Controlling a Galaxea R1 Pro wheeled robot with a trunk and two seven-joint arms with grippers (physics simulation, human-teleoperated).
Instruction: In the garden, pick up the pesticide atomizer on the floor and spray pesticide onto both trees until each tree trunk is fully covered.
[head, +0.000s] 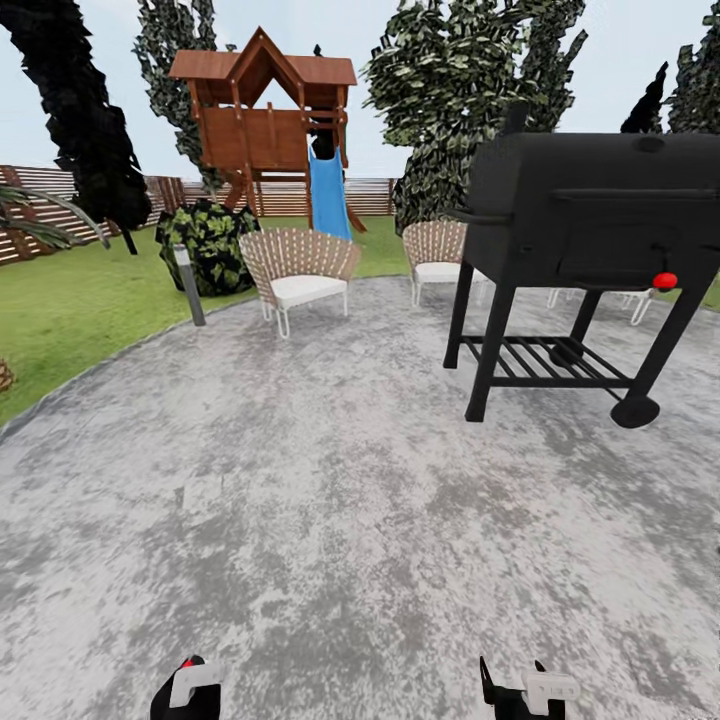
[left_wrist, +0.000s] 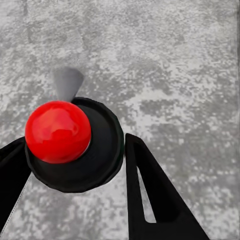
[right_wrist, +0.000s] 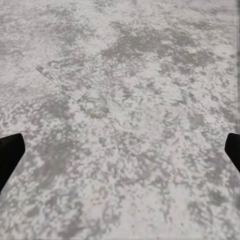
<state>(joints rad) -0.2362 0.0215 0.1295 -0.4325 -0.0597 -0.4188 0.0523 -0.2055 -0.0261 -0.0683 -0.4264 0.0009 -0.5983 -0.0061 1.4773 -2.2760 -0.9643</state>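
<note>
The left gripper (left_wrist: 75, 165) is closed around the atomizer (left_wrist: 75, 145), a black round body with a red ball top held between its two black fingers (left_wrist: 155, 195), above grey paving (left_wrist: 165, 65). In the head view this gripper (head: 187, 690) sits low, with a spot of red showing at it. The right gripper (right_wrist: 120, 150) hangs beside it with fingers spread wide and nothing between them, over bare paving; the head view shows it (head: 520, 690) low as well. Ahead of both, to the right, stands a black grill (head: 590, 250). Farther off are two wicker chairs (head: 298, 270), a post lamp (head: 188, 285), lawn (head: 80, 310), a wooden playhouse (head: 265, 120) with a blue slide, and the slat fence (head: 40, 200). No thick pale trunk is visible among the trees beyond.
</note>
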